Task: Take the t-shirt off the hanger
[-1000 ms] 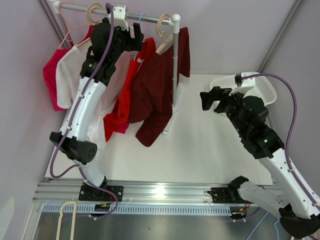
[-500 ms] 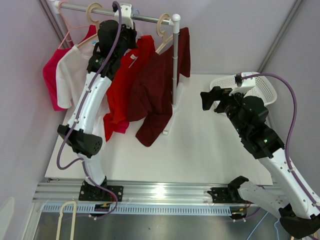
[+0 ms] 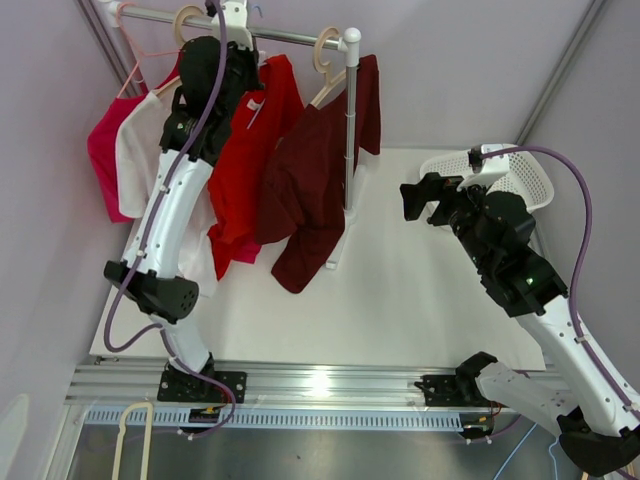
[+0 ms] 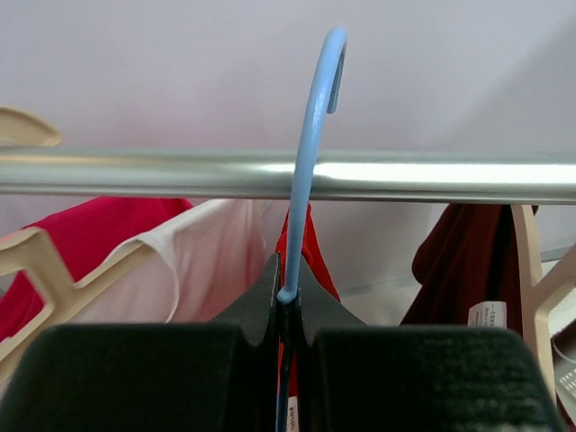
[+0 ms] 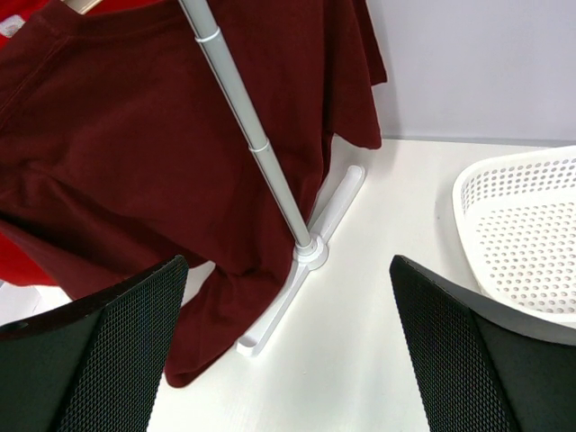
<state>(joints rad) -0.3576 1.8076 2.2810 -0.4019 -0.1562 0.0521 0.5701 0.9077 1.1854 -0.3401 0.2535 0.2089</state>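
The red t-shirt (image 3: 250, 160) hangs on a light-blue hanger (image 4: 310, 135) at the metal rail (image 3: 290, 38). My left gripper (image 3: 252, 78) is up at the rail, shut on the blue hanger's neck just under its hook (image 4: 288, 301). In the left wrist view the hook rises well above the rail (image 4: 432, 178), and a strip of red cloth (image 4: 310, 247) shows behind it. My right gripper (image 3: 420, 200) hovers open over the table to the right of the rack, with nothing between its fingers (image 5: 288, 351).
A maroon t-shirt (image 3: 310, 180) on a beige hanger (image 3: 325, 60) hangs right of the red one, by the rack post (image 3: 350, 120). A white shirt (image 3: 135, 150) and a pink one (image 3: 105, 160) hang to the left. A white basket (image 3: 520, 180) sits at the back right.
My left gripper has gone from open to shut on the blue hanger's neck. The red t-shirt has shifted left and upward with it. The right arm has not moved.
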